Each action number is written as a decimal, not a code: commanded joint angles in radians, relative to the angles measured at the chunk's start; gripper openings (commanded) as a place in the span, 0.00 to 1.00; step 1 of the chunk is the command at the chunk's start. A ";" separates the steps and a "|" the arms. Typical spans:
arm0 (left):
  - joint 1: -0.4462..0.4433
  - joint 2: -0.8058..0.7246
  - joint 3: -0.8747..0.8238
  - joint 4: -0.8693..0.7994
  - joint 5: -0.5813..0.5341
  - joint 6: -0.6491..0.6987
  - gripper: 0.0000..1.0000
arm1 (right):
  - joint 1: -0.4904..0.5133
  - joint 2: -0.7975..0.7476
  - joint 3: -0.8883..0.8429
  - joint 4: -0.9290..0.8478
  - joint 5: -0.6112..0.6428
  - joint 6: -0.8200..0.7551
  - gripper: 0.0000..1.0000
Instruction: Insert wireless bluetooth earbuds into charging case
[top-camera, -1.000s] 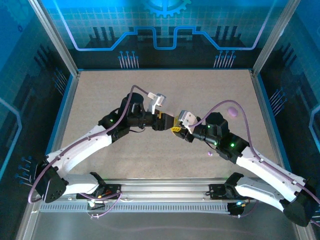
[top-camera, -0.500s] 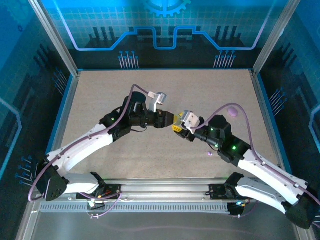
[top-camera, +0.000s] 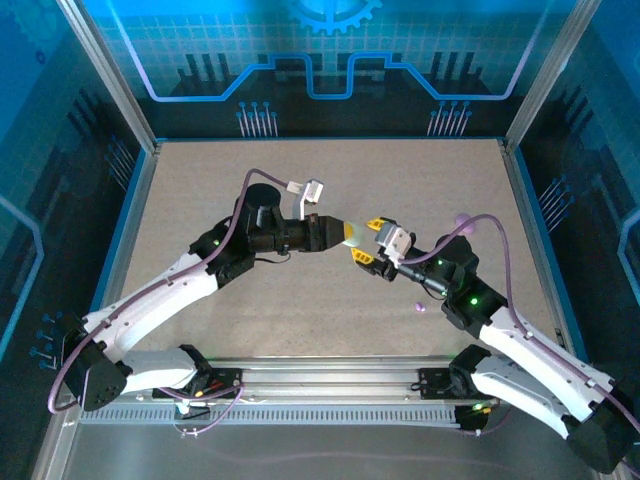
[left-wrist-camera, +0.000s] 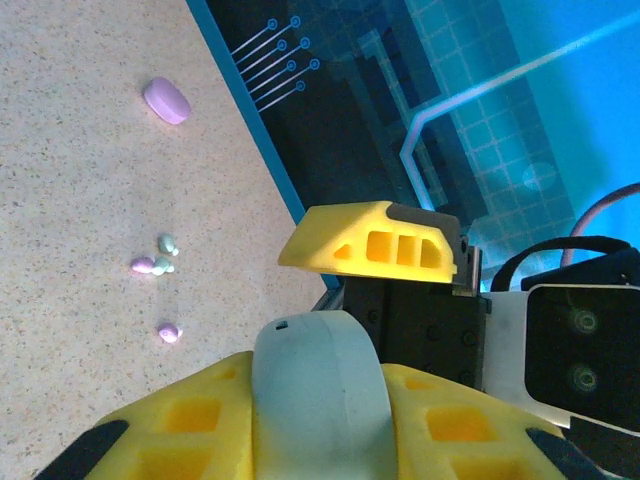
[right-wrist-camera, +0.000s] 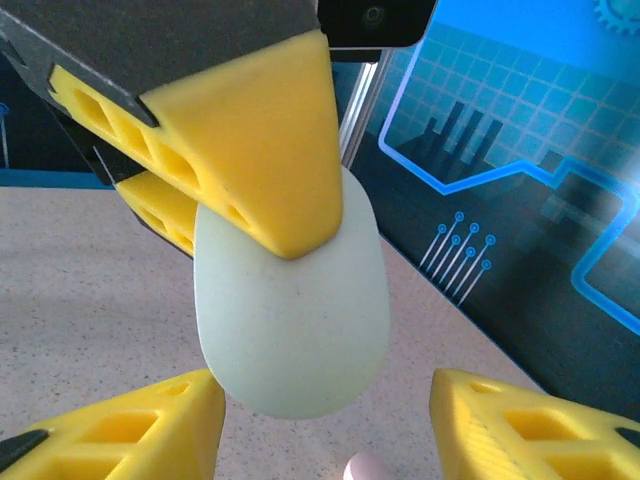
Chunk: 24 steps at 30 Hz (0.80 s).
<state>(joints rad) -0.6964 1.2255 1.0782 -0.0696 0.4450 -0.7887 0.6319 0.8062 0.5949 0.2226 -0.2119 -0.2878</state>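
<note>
Left hand (top-camera: 345, 233): clamped on pale oval case (right-wrist-camera: 290, 320), above desk (left-wrist-camera: 80, 200). Right hand (top-camera: 368, 240): apart, flanking case's end, seemingly not touching. Tiny earbuds (left-wrist-camera: 160, 265) loose on desk.

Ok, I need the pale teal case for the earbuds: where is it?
Mid-table in the top view: the pale teal case is clamped in the left gripper, with the fingers of the open right gripper either side of it.

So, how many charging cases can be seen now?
2. A pale case is clamped in the left hand; a purple case lies on the table, toward its right side. Others may be hidden.
</note>
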 joint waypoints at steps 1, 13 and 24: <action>0.004 -0.017 -0.008 0.040 0.055 -0.030 0.13 | -0.019 0.013 0.038 0.068 -0.074 0.028 0.56; 0.017 -0.021 -0.004 0.027 0.068 -0.027 0.13 | -0.028 0.027 0.053 0.100 -0.084 0.049 0.52; 0.027 -0.015 -0.008 0.020 0.051 -0.039 0.12 | -0.029 0.021 0.029 0.131 -0.069 0.048 0.53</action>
<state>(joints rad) -0.6792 1.2255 1.0782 -0.0460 0.4873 -0.8143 0.6159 0.8436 0.6128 0.2779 -0.2924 -0.2466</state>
